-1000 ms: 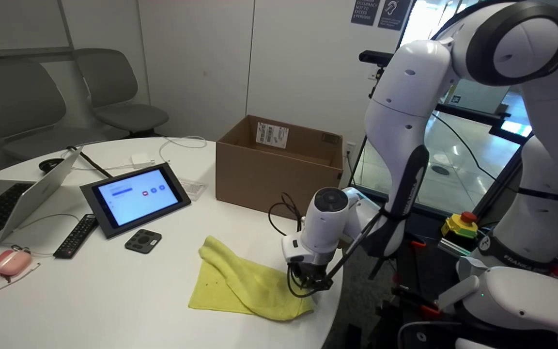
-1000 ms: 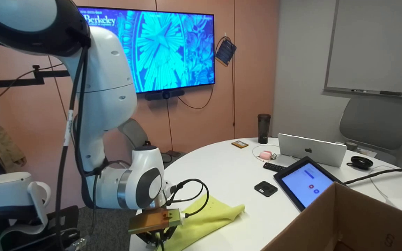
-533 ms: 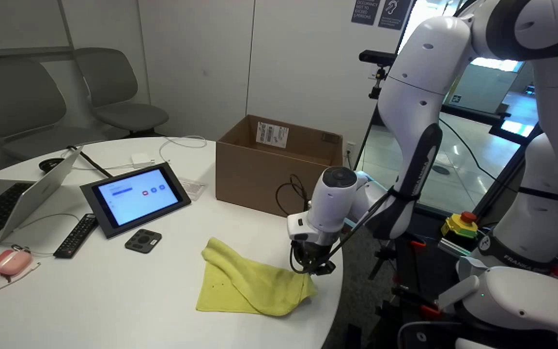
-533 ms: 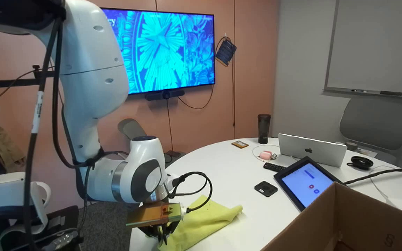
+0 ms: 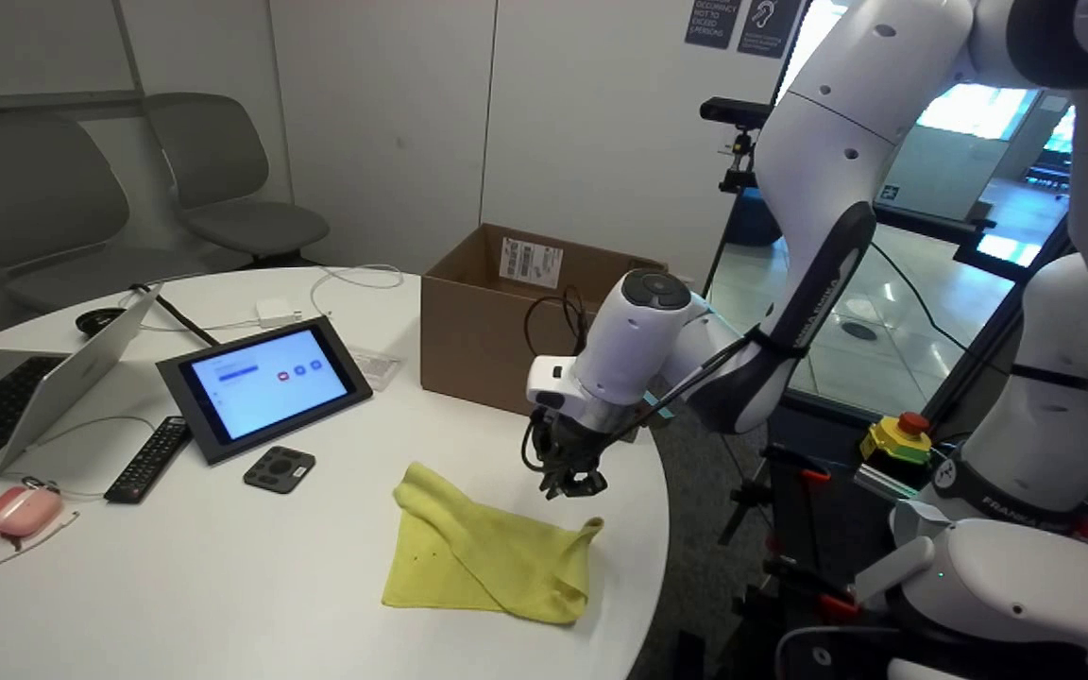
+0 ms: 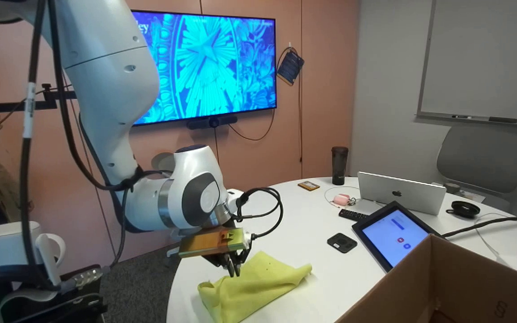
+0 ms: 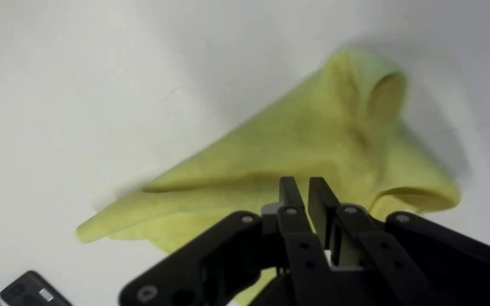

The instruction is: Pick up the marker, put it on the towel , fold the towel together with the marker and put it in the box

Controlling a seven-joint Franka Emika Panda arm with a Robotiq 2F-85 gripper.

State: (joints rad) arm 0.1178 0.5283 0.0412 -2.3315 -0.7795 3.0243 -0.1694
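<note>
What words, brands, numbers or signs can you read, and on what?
"OCCUPANCY NOT TO EXCEED": wall sign; number blurred.
Ear symbol: sign beside it.
"FRANKA": robot base.
"ey": wall screen, rest hidden.
Apple logo: laptop.
Too blurred: box label, box marking, tablet text, arm lettering, controller sticker.

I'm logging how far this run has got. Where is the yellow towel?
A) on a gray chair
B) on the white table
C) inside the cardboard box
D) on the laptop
B: in both exterior views the yellow towel lies on the white table, outside the cardboard box.
</note>
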